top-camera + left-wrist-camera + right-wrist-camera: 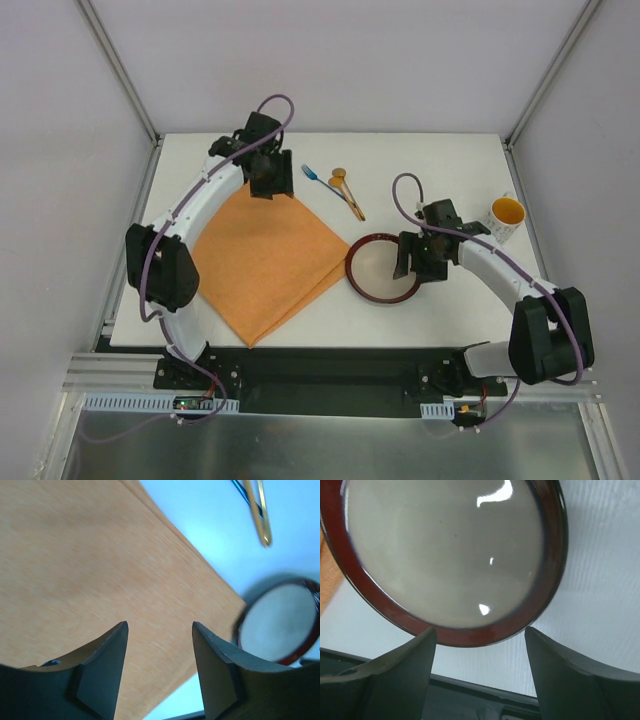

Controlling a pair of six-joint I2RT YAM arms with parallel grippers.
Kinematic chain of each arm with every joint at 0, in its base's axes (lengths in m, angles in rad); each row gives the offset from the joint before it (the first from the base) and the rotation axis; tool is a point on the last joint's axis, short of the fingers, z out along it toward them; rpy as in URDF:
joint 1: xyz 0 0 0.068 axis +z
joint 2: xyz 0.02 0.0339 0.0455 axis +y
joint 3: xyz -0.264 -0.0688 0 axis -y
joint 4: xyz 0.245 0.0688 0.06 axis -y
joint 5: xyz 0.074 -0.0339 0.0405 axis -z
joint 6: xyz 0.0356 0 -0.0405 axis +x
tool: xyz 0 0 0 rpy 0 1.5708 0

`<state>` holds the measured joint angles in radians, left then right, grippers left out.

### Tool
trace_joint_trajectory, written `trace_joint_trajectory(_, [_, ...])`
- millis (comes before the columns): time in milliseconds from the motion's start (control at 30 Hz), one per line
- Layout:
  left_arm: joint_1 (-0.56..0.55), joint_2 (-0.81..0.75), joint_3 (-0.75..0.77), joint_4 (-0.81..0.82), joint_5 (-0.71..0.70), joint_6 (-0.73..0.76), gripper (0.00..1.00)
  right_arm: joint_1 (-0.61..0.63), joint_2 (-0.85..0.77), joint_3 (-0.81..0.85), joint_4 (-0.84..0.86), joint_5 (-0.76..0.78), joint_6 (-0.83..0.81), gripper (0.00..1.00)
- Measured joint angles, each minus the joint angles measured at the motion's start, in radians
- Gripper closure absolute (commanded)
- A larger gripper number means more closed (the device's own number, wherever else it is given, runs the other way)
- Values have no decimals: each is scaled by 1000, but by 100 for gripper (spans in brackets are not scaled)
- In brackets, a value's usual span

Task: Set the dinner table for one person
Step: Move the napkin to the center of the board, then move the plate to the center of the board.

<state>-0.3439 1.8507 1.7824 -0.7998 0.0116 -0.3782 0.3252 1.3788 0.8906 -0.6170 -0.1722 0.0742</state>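
An orange placemat (265, 262) lies on the white dinner table (450, 165), turned like a diamond; it fills the left wrist view (90, 565). My left gripper (270, 182) is open and empty over the mat's far corner. A red-rimmed plate (378, 268) with a pale centre lies right of the mat, touching its edge. My right gripper (420, 262) is open and empty at the plate's right rim; the plate (445, 550) sits just beyond the open jaws in the right wrist view. A blue fork (318, 178) and two gold spoons (348, 192) lie at the back centre.
A white mug with a yellow inside (505, 218) stands near the table's right edge. Grey frame posts (120, 70) rise at the back corners. The plate (280, 622) and cutlery (260, 510) also show in the left wrist view.
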Motion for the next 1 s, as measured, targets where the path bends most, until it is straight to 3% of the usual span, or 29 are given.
trace_joint_trajectory(133, [-95,-95,-150,34,41,-38,46,-64,-45,-71,10,-16,-15,27])
trace_joint_trajectory(300, [-116,-110,-288,42,42,-82,46,-150,-57,-137,27,-51,-39,29])
trace_joint_trajectory(600, [-187,-211,-366,58,60,-130,46,-168,-43,-151,84,-84,-40,32])
trace_joint_trajectory(833, [-200,-301,-417,69,66,-163,46,-169,56,-150,158,-106,-29,38])
trace_joint_trajectory(967, [-201,-327,-462,69,66,-164,46,-171,79,-143,187,-113,-18,69])
trace_joint_trajectory(1000, [-201,-338,-476,68,66,-164,46,-172,92,-138,187,-106,-15,95])
